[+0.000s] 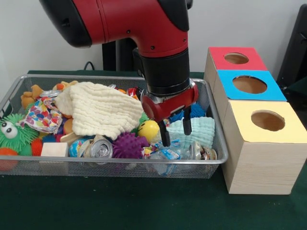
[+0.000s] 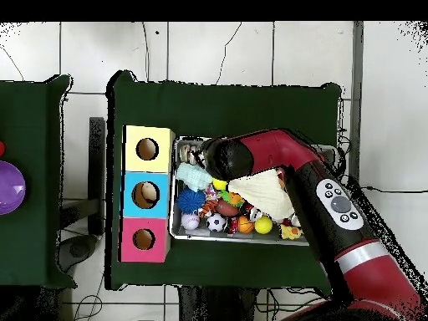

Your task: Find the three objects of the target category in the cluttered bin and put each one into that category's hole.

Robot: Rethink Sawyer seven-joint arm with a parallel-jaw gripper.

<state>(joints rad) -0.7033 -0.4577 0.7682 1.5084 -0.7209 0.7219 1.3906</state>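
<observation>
Red and black arm (image 1: pixel 144 28) comes down from top, wrist vertical over right part of bin (image 1: pixel 120 165). Gripper (image 1: pixel 175 134) fingers fully apart, holding nothing, tips just above clutter.

Left to right in wire-mesh bin: green spiky toy (image 1: pixel 12 134) with eyes, patterned cloth (image 1: pixel 41 115), cream waffle-texture towel (image 1: pixel 103 108), silver can (image 1: pixel 100 149), purple spiky ball (image 1: pixel 128 145), smooth yellow ball (image 1: pixel 148 129), clear bluish plastic bottles (image 1: pixel 168 154) at front rim under gripper, pale teal ribbed cloth (image 1: pixel 199 132).

Right of bin: wooden box, round hole (image 1: pixel 249 85) in blue panel, between red and yellow panels.
</observation>
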